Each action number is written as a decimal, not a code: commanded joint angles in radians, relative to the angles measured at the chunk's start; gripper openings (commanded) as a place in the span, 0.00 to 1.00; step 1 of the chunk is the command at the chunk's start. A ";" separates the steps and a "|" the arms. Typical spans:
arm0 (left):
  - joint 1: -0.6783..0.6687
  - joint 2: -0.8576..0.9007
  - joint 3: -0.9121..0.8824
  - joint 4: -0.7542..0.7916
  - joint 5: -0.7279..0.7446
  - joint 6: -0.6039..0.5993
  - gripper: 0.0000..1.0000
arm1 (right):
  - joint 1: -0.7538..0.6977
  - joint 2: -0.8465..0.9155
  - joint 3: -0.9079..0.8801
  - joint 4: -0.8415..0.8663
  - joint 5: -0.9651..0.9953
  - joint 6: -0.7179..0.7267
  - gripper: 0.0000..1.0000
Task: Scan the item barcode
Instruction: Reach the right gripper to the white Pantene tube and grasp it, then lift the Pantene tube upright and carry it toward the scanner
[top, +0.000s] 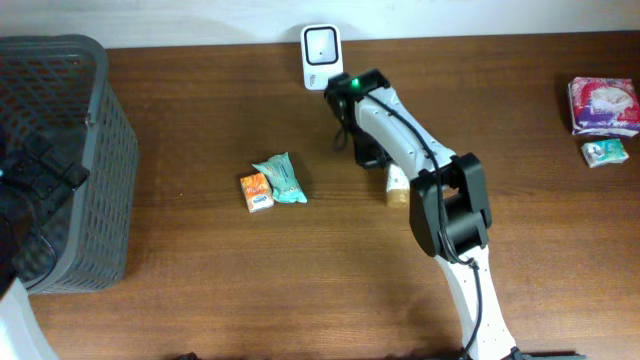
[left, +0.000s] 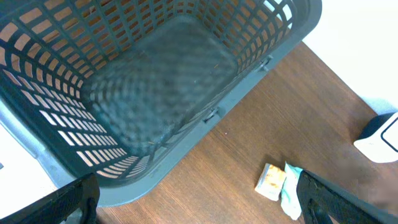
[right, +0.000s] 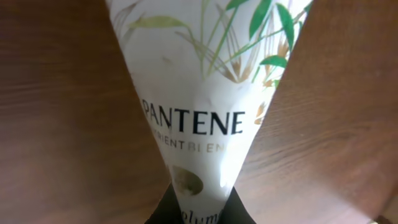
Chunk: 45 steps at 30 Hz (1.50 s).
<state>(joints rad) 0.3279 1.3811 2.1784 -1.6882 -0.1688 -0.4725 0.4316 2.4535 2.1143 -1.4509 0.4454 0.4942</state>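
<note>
**benchrat:** So what's sitting around on the table (top: 200, 290), and is anything in the way?

**yam_fan:** Grey mesh basket (top: 70, 150) at the left edge, with the left gripper (left: 196, 186) hanging over it, jaws spread wide. Mid-table there are 2 small packs touching each other, an orange packet (top: 256, 191) and a teal packet (top: 281, 179). The far right has a pink pack (top: 603, 104) with a small white-and-teal packet (top: 605, 152) just beside it. The white scanner (top: 320, 55) stands at the back edge. From above, the right arm (top: 400, 135) lies across the middle and covers most of the item. Only a cream end of the Pantene tube (top: 397, 187) pokes out beside it, near the scanner but apart from it. Can't tell if the tube is resting on the wood.

**benchrat:** Any writing you can read? And the pincer?

**yam_fan:** The tube fills the wrist cam. It says "PANTENE" in big dark letters, then a smaller washed-out line, something like "NUTRIENT BLEN". There are green and tan leaf drawings above, and a cut-off word at the bottom I can't make out. The right gripper (right: 199, 211) is clamped on the tube's narrow end, 1 dark finger (right: 160, 216) on each side. Print on the other packs is too small to read.
</note>
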 joint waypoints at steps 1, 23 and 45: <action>0.005 -0.002 0.000 0.000 -0.004 -0.008 0.99 | 0.004 -0.011 -0.101 0.032 0.083 0.046 0.14; 0.005 -0.002 0.000 0.000 -0.004 -0.008 0.99 | 0.151 -0.011 -0.083 0.122 -0.005 -0.023 0.46; 0.005 -0.002 0.000 0.000 -0.004 -0.008 0.99 | -0.302 -0.010 0.145 -0.083 -0.700 -0.124 0.99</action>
<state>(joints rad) 0.3279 1.3811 2.1784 -1.6875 -0.1688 -0.4725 0.1253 2.4397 2.3405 -1.5719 -0.1402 0.3813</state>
